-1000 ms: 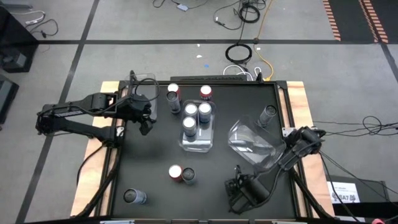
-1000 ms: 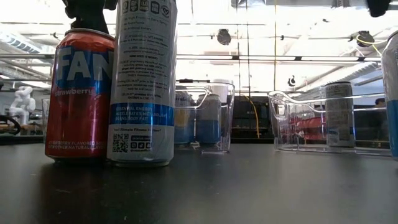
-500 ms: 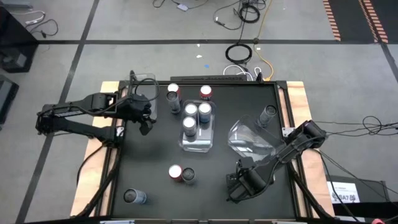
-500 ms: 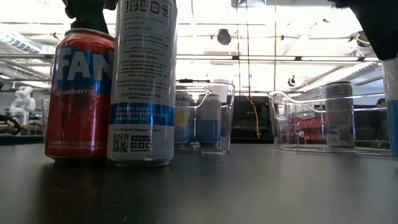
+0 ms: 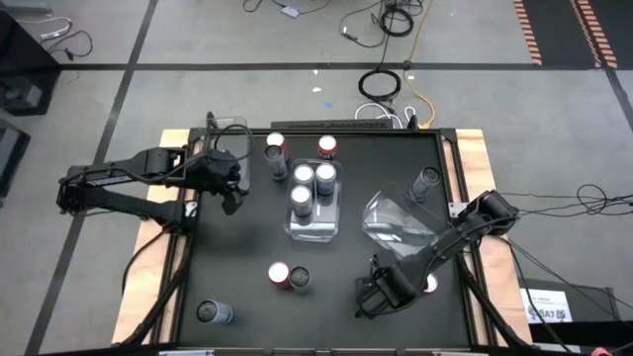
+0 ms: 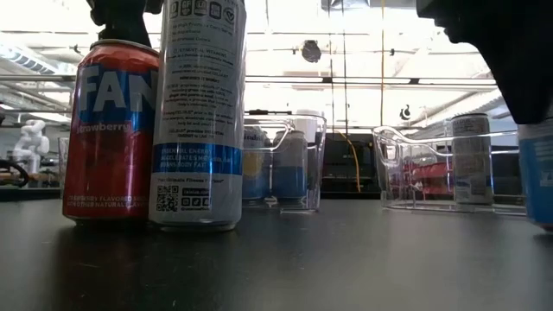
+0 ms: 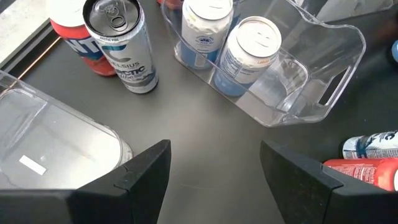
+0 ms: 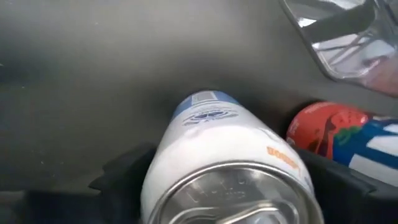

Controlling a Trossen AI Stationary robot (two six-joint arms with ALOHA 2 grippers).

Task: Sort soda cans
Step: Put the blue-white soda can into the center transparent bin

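I have the right gripper [image 5: 379,295] low over the near right part of the worktop [image 5: 247,237], with a blue and white can [image 8: 227,165] sitting between its jaws. The jaws are spread wide on either side of the can; I cannot tell whether they are pressing on it yet. A red can [image 8: 320,127] stands just beside it, close to the clear bin [image 5: 401,229] on the right.

The left gripper [image 5: 229,188] hangs open and empty near the far left, looking over the middle bin [image 7: 280,68], which holds blue and white cans, with a grey can [image 7: 121,43] and another red can just outside it.

My worry is the neighbour: the red can is so close that a jaw could clip it and knock it over as I close or lift. If the grip lands off-centre, the smooth can could also slip or tilt. Swinging toward the middle bin, I might brush the right bin's rim.
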